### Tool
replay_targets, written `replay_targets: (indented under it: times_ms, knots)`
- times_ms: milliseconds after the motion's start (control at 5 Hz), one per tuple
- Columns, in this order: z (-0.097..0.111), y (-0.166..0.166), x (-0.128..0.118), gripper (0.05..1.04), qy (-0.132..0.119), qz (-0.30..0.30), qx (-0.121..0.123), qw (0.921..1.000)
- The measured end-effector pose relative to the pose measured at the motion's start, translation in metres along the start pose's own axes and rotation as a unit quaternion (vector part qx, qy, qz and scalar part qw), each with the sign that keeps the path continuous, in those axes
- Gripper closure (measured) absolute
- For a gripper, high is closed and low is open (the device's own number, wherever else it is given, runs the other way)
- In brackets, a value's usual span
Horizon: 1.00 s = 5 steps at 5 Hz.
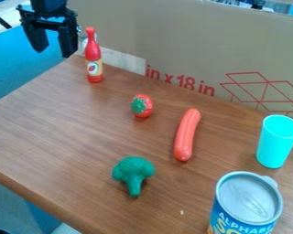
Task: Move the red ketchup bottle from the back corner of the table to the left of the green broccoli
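Observation:
The black gripper (53, 49) hangs at the upper left, above and beyond the table's far left corner. Its two fingers are spread apart with nothing between them. Nearest to it, just to the right, a red bottle (94, 66) with a tan label stands upright on the wooden table (57, 119). A red strawberry with a green top (143, 106) lies near the middle, and a reddish-orange sausage (186, 135) lies lengthwise to its right. Toward the front is a green broccoli (133, 174), its stem pointing to the front edge.
At the right stands a turquoise cup (277, 141), upright. In front of it, a blue can with a silver lid (248, 199) stands at the lower right. A large cardboard panel (192, 41) rises along the table's back edge. Blue surfaces lie beyond the left edge.

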<state>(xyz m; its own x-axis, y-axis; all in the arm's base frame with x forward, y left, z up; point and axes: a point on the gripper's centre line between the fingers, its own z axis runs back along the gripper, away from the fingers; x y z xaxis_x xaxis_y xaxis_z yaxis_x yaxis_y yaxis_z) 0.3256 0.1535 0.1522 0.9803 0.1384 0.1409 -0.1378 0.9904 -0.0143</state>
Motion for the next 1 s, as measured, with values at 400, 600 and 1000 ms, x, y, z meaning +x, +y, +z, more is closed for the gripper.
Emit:
replay_targets:
  times_ms: [400,600,1000]
  knots:
    - [-0.013,0.0,0.019,0.082,0.006,-0.017,0.008,0.9998]
    - [-0.006,0.002,0.046,0.081,-0.012,-0.031,0.034,0.9989]
    - [-0.014,-0.005,0.082,0.082,-0.004,-0.048,0.043,0.9979]
